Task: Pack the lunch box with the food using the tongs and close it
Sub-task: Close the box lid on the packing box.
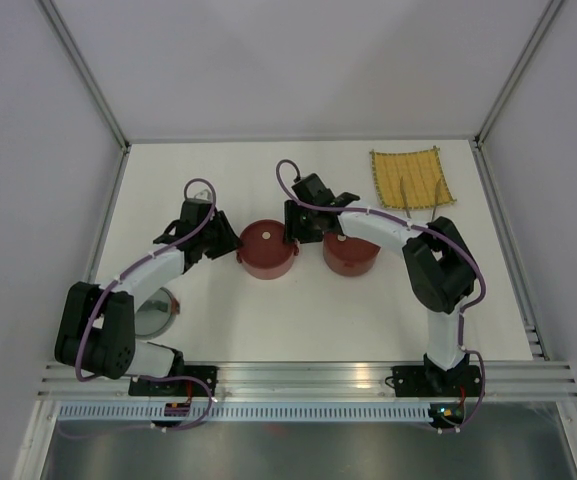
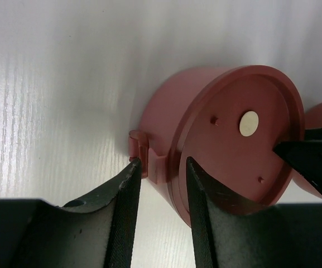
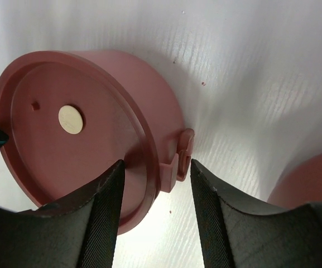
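Lunch box point(image 1: 348, 258) stands at centre of table point(image 1: 298, 325) as two red bowls side by side, upright, lids point(image 2: 227, 151) on. Round, so no long axis; the row runs left-right. No food in view, so packing seems done; prob. only clipping remains. L claw point(image 2: 161, 163) and R claw point(image 3: 156, 164) are spread, each astride a side clip point(image 3: 180, 159) of left bowl point(image 2: 166, 111).

I see the left bowl point(image 1: 267, 252) and the right bowl point(image 1: 353, 260): round, dark red, lids on, upright, side by side.
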`<move>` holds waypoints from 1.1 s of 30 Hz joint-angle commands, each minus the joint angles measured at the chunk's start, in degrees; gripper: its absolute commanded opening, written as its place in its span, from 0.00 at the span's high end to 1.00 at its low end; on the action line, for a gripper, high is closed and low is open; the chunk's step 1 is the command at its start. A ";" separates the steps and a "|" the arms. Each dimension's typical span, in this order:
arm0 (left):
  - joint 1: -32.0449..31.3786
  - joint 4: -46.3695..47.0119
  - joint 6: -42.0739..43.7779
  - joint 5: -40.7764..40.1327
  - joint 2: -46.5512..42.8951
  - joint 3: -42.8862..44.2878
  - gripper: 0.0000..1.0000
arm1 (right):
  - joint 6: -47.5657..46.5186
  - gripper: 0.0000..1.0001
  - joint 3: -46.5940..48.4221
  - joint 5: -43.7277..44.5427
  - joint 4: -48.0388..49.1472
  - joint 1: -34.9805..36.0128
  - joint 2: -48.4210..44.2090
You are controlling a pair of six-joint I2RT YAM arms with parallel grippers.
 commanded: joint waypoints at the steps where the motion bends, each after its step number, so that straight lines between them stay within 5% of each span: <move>1: 0.26 5.23 -1.63 2.52 -0.29 -1.31 0.57 | 2.54 0.45 -1.31 -2.65 2.38 -0.20 0.51; 7: 0.35 7.77 -1.36 1.47 -0.03 -2.46 0.59 | 4.03 0.51 -2.36 -2.75 3.88 -0.11 0.78; 12: 0.35 7.87 -0.84 0.33 1.11 -2.46 0.62 | 3.86 0.71 -1.66 -2.22 3.53 -0.11 1.22; 18: 0.35 7.43 -0.13 0.14 2.00 -2.54 0.66 | 2.54 0.83 0.27 -1.70 2.82 -0.11 1.49; 26: 0.35 0.42 1.71 -4.76 -1.86 0.26 0.66 | -5.97 0.52 12.38 2.51 -5.94 -0.11 5.96; 33: 0.35 -6.80 5.32 -6.72 -6.08 9.05 0.49 | -11.16 0.18 27.84 0.51 -12.54 -4.75 6.67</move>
